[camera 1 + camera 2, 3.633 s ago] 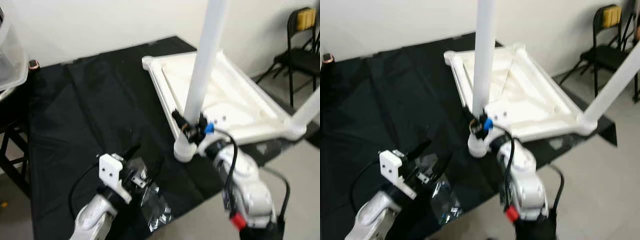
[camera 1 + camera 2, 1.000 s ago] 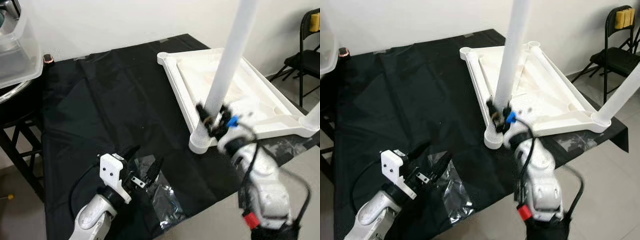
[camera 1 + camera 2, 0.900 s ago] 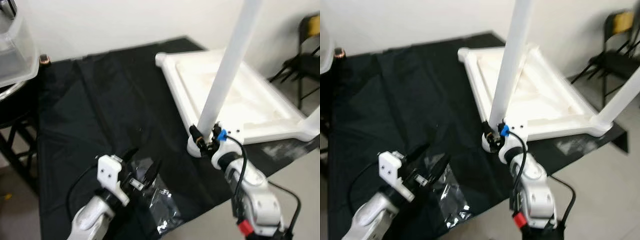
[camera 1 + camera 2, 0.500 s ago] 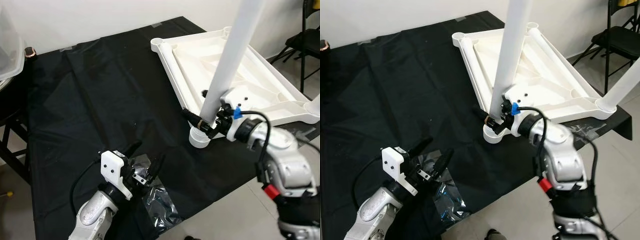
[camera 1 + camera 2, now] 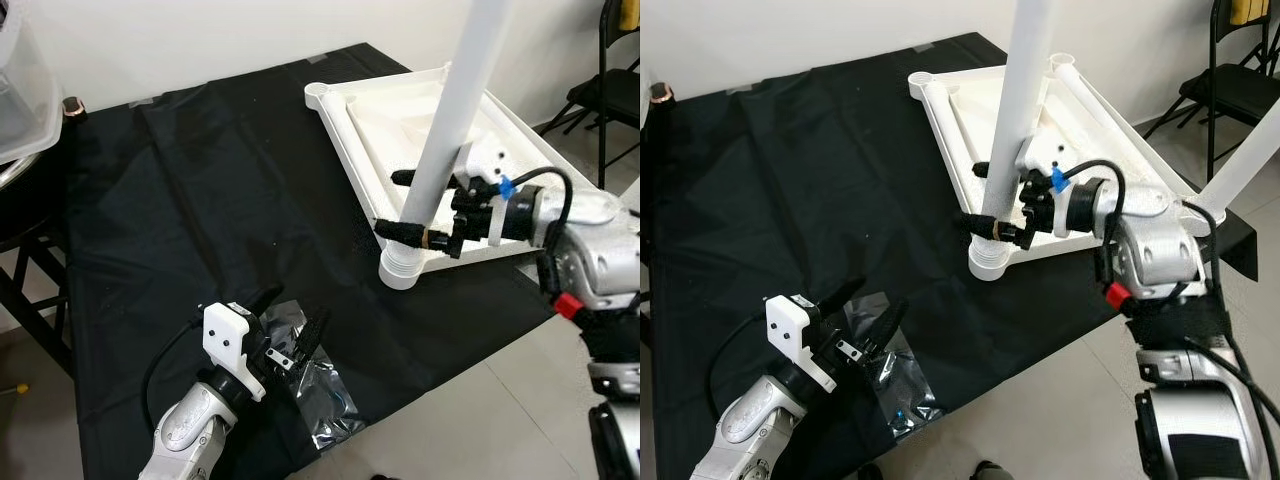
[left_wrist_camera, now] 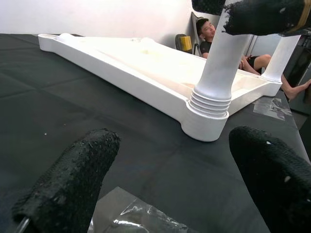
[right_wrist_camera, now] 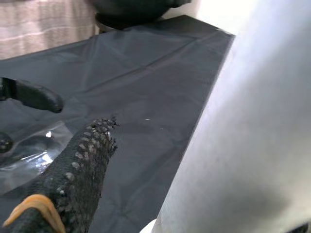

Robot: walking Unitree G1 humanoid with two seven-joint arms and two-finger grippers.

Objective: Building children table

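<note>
- Left gripper (image 5: 291, 327): nearest item, fingers spread, holding nothing, hovering just over the clear plastic bag (image 5: 318, 395) at the near edge of the black cloth (image 5: 180, 200). If you close or lower it here, you likely snag the film and drag the bag, and whatever small parts it holds, off the near edge.
- Right gripper (image 5: 402, 204): reaches in from the right, fingers open around the white table leg (image 5: 452, 120) low down, just above its ribbed collar. A grip this low on a tall leg gives you little leverage; the pads may slip round the smooth tube if you twist.
- Corner socket (image 5: 402, 270): near corner of the upturned white table top (image 5: 400, 115), leg standing in it. I judge it not yet fully seated; a sideways push could cross-thread it or slide the whole top on the cloth.
- Second leg (image 5: 1250, 160): far right; a wide swing of your right arm could strike it.
</note>
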